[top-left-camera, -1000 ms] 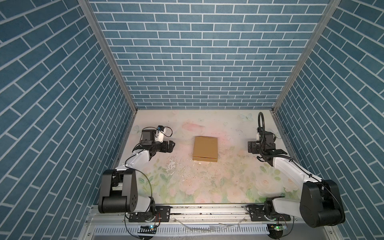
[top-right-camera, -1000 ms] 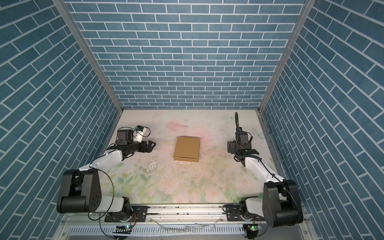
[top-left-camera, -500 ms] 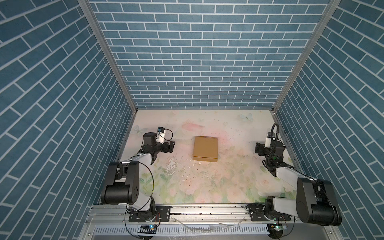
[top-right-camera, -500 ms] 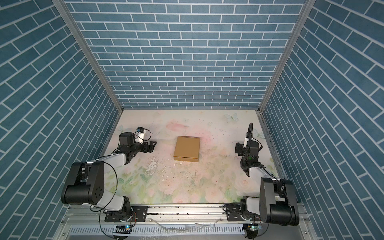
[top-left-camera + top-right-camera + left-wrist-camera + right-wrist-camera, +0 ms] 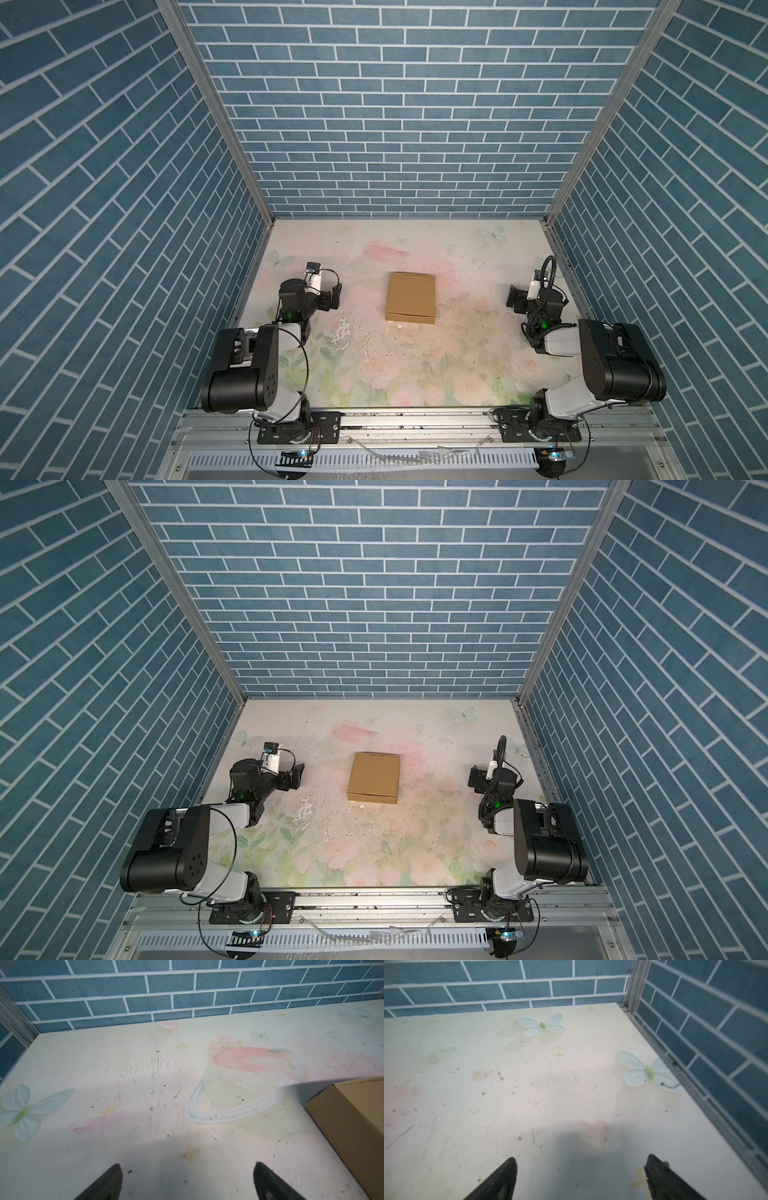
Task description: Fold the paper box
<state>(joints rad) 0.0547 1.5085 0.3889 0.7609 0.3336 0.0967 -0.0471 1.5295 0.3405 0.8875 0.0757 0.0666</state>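
Over on the left of the table (image 5: 457, 257), the left gripper (image 5: 333, 296) sits with jaws spread wide and nothing between them, well apart from the box (image 5: 411, 297). At centre, the box lies closed and flat-topped in both top views, with a seam running along its near edge where the lid meets the front wall. Across on the right, the right gripper (image 5: 515, 299) waits by the right wall, jaws just as wide, and it's empty too.

So where's the danger? To my eye the fold looks finished, or close to it, and nobody is holding that lid. If the front tabs aren't seated, the cardboard's spring could lift the lid back up. And either arm sweeping across low could clip the light box and shove it over the table.

Views now: the left wrist camera catches the box's left wall and far corner close up, crisp and square, which the top views barely show. It can't see the near seam, though; only the top views give that. The right wrist camera gets no box at all, just bare table, printed butterflies (image 5: 542, 1025) and the far right corner.
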